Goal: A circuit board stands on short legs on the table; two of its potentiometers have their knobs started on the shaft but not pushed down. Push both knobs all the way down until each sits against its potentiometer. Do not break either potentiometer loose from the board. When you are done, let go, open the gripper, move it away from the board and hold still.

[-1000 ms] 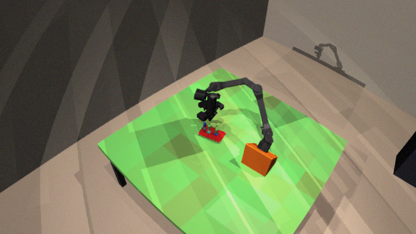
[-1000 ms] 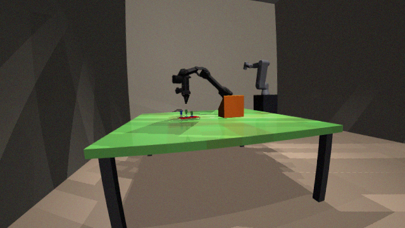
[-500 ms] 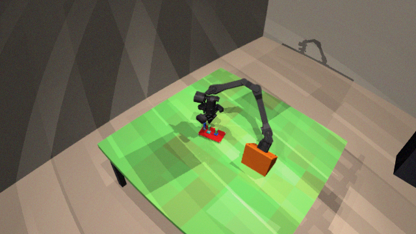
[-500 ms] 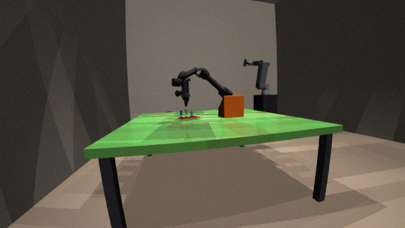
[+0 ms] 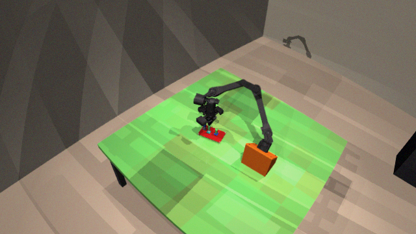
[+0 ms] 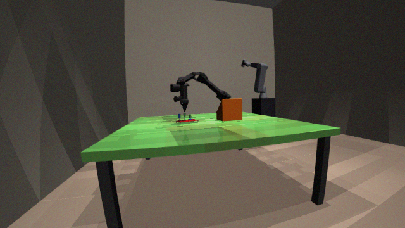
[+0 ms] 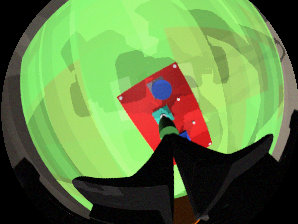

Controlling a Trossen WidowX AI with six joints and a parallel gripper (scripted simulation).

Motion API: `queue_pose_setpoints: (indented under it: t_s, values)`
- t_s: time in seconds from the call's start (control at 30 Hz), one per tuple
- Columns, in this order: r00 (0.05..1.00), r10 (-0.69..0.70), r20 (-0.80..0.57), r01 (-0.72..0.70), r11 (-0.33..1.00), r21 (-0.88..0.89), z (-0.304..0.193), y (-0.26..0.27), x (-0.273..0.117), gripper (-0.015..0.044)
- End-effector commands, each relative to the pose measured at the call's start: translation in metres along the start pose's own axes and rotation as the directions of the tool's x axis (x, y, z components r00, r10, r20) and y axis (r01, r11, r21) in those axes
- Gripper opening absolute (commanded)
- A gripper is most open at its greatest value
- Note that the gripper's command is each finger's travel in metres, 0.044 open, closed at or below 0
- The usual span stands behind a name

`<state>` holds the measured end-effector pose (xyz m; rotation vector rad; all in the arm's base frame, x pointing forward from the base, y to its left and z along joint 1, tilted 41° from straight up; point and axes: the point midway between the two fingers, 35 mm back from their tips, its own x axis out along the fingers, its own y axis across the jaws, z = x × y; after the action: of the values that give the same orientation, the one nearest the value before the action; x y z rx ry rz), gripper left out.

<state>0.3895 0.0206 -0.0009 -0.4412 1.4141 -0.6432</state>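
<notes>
The red circuit board [image 5: 220, 138] [image 6: 193, 120] [image 7: 143, 117] stands on the table. My gripper [image 5: 209, 124] [image 6: 185, 111] [image 7: 169, 137] is shut and empty, pointing down. Its tips are right over the middle green knob [image 5: 208, 127] [image 6: 184, 114] [image 7: 170, 130]; touching or just above, I cannot tell. A thin shaft shows between that knob and its teal potentiometer [image 5: 208, 132] [image 7: 159, 112]. A blue knob [image 5: 205, 127] [image 6: 179, 116] [image 7: 161, 90] stands at one end. The other green knob [image 5: 216, 130] [image 6: 190, 116] is over a blue potentiometer [image 5: 216, 134] [image 7: 185, 135]; the fingers hide this knob in the wrist view.
The arm's orange base block [image 5: 258, 160] [image 6: 232, 109] stands on the green table [image 5: 136, 140] [image 6: 152, 139], to the right of the board in the top and exterior views. A second grey arm [image 6: 260, 77] stands on a dark pedestal beyond the table.
</notes>
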Motion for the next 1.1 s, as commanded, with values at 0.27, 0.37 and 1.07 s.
queue_pose_setpoints:
  t_s: [0.27, 0.37, 1.07]
  values:
    - [1.0, -0.003, 0.002, 0.003, 1.0, -0.004, 0.0002, -0.0003, 0.0025, 0.0]
    - [1.0, -0.003, 0.002, 0.003, 1.0, -0.004, 0.0002, -0.0003, 0.0033, 0.0]
    - [1.0, -0.003, 0.002, 0.003, 1.0, -0.004, 0.0002, -0.0003, 0.0054, 0.0]
